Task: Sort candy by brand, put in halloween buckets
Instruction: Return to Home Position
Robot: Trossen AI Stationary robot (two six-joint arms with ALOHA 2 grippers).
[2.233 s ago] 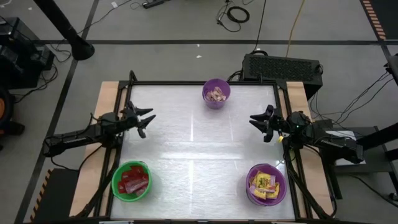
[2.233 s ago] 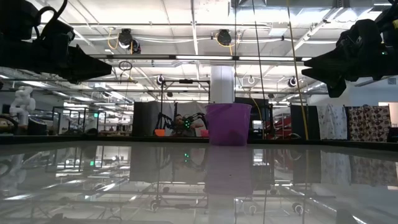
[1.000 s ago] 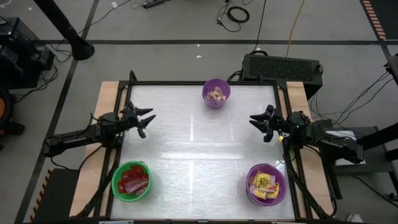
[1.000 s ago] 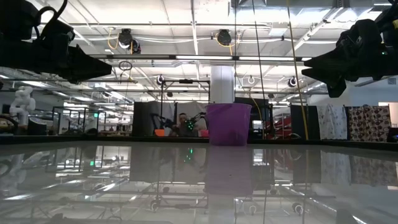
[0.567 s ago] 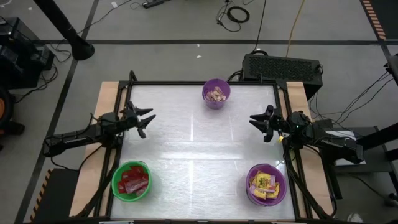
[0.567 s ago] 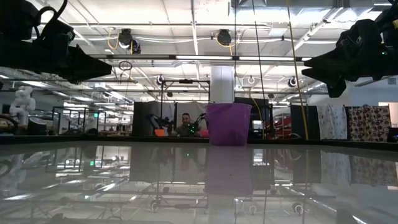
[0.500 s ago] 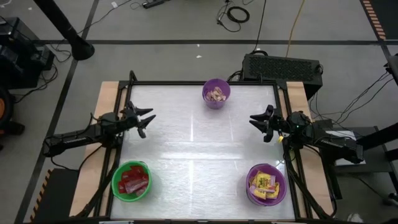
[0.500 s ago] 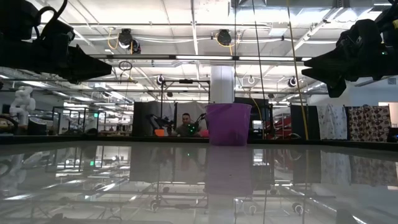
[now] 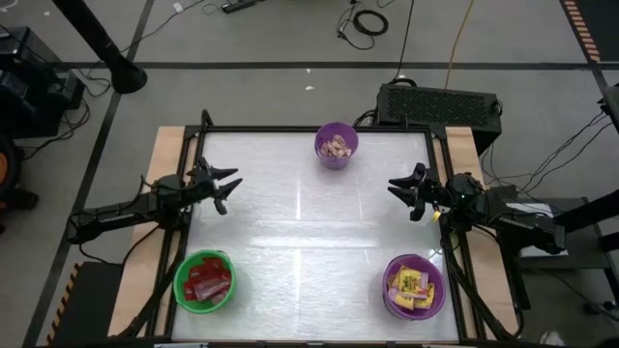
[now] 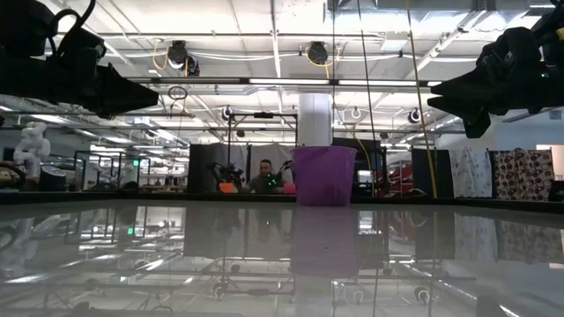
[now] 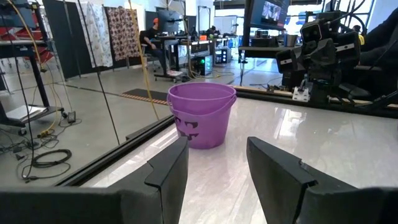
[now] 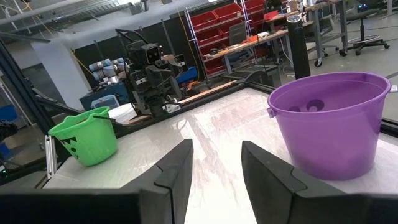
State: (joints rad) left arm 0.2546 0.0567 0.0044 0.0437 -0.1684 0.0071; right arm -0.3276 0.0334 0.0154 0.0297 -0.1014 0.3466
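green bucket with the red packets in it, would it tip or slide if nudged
Probably slides: the green bucket stands on a glossy table. It narrows toward its base, so a push near the rim might tip it. Likely light, thin plastic with only small red packets inside.

Nothing legible on the table at this moment. The yellow packets (image 9: 413,283) in the purple bucket (image 9: 387,295) off to one side of the right gripper (image 9: 400,196) carry dark print, too small to read. The other purple bucket (image 11: 201,115), ahead of the left gripper (image 11: 216,146), shows a moulded face, no letters.
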